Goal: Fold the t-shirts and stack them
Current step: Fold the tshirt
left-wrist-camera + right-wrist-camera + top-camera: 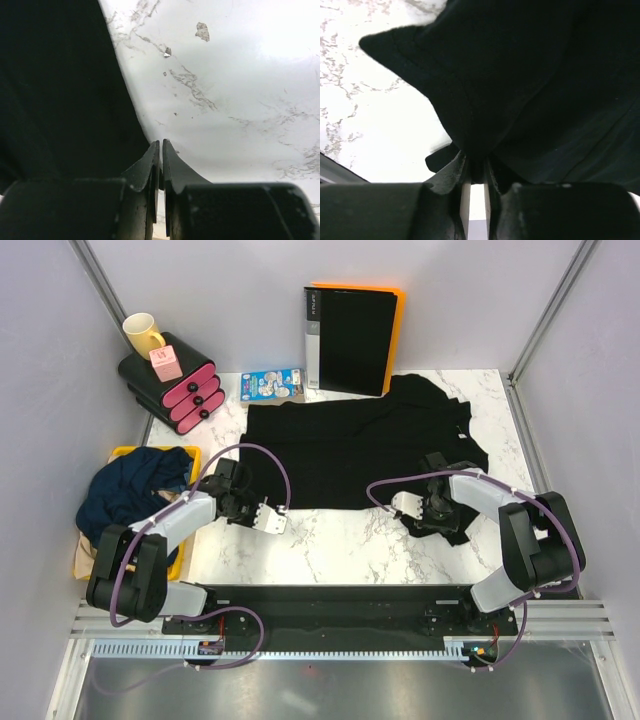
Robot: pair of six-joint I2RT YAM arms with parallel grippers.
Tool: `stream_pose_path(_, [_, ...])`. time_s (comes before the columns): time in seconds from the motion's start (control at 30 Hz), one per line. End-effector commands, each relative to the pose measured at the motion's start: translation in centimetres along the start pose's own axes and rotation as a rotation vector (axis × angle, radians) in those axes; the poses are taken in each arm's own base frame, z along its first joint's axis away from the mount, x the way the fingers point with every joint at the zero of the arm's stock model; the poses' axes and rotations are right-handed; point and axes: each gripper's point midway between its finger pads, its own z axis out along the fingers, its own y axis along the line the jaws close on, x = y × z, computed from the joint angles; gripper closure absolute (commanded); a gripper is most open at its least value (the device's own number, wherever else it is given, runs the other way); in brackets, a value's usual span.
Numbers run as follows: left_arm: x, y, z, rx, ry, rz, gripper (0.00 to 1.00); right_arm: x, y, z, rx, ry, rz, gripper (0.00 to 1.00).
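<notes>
My right gripper (pixel 477 162) is clamped on a bunched fold of the black tee (pixel 350 445), which lies spread and a little rumpled over the far half of the table (pixel 340 550), its right side gathered toward that gripper. My left gripper (pixel 161 145) is closed to a hairline slit at the tee's near left edge, but I can't tell whether cloth is caught. The navy tee (pixel 135 485) sits crumpled in the bin (pixel 128 451) at left.

bare counter (pixel 340 540) lies open this side of the black shirt (pixel 340 455); binder (pixel 350 338) and drawers (pixel 185 395) crowd the far edge.
</notes>
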Motion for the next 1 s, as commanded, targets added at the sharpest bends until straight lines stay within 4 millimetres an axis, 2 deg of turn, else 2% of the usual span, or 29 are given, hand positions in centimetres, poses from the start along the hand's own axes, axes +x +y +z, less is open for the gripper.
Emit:
stream_pose_path(0.0, [-1.7, 1.4, -0.9, -0.016, -0.070, -0.013, 0.89, -0.5, -1.8, -0.9, 0.071, -0.021, 0.010, 0.82])
stream_pose_path(0.13, [-1.4, 0.3, -0.3, 0.021, -0.061, -0.014, 0.88, -0.9, -2.5, -1.5, 0.087, -0.033, 0.011, 0.84])
stream_pose_path(0.23, [-0.2, -0.9, 0.7, 0.054, -0.008, -0.001, 0.89, -1.1, -2.7, -1.7, 0.086, -0.038, 0.015, 0.83])
stream_pose_path(0.27, [0.4, -0.6, 0.9, 0.037, 0.025, 0.010, 0.88, -1.2, -2.8, -1.7, 0.088, -0.039, 0.017, 0.83])
stream_pose_path(0.37, [1.4, -1.2, 1.4, 0.044, 0.065, 0.023, 0.89, -1.2, -2.9, -1.7, 0.087, -0.040, 0.014, 0.83])
stream_pose_path(0.47, [1.7, -1.1, 1.8, 0.042, 0.077, 0.033, 0.89, -1.3, -3.0, -1.7, 0.085, -0.041, 0.014, 0.82])
stream_pose_path(0.53, [2.1, -0.6, 2.0, 0.021, 0.092, 0.035, 0.82, -1.4, -3.1, -1.8, 0.086, -0.041, 0.015, 0.80])
stream_pose_path(0.57, [2.4, -0.6, 2.1, 0.020, 0.107, 0.027, 0.74, -1.4, -3.2, -1.9, 0.089, -0.043, 0.017, 0.80])
stream_pose_path(0.63, [2.7, -0.2, 2.1, 0.011, 0.118, 0.020, 0.69, -1.4, -3.2, -2.0, 0.092, -0.041, 0.020, 0.79])
stream_pose_path(0.67, [2.7, -0.2, 2.0, 0.009, 0.121, 0.017, 0.61, -1.4, -3.2, -2.0, 0.090, -0.042, 0.022, 0.79])
stream_pose_path(0.73, [2.6, -0.3, 2.1, 0.014, 0.117, 0.024, 0.57, -1.4, -3.3, -2.0, 0.092, -0.040, 0.020, 0.79])
stream_pose_path(0.77, [2.7, -0.6, 2.3, 0.026, 0.119, 0.024, 0.57, -1.4, -3.3, -2.1, 0.092, -0.041, 0.020, 0.79])
stream_pose_path(0.87, [2.9, -1.2, 2.6, 0.059, 0.123, 0.015, 0.69, -1.5, -3.4, -2.1, 0.094, -0.041, 0.022, 0.79])
stream_pose_path(0.93, [3.0, -1.4, 2.8, 0.077, 0.122, 0.007, 0.73, -1.6, -3.5, -2.2, 0.094, -0.043, 0.020, 0.79])
stream_pose_path(0.97, [3.1, -1.7, 2.9, 0.085, 0.126, -0.001, 0.79, -1.5, -3.5, -2.3, 0.096, -0.045, 0.023, 0.79])
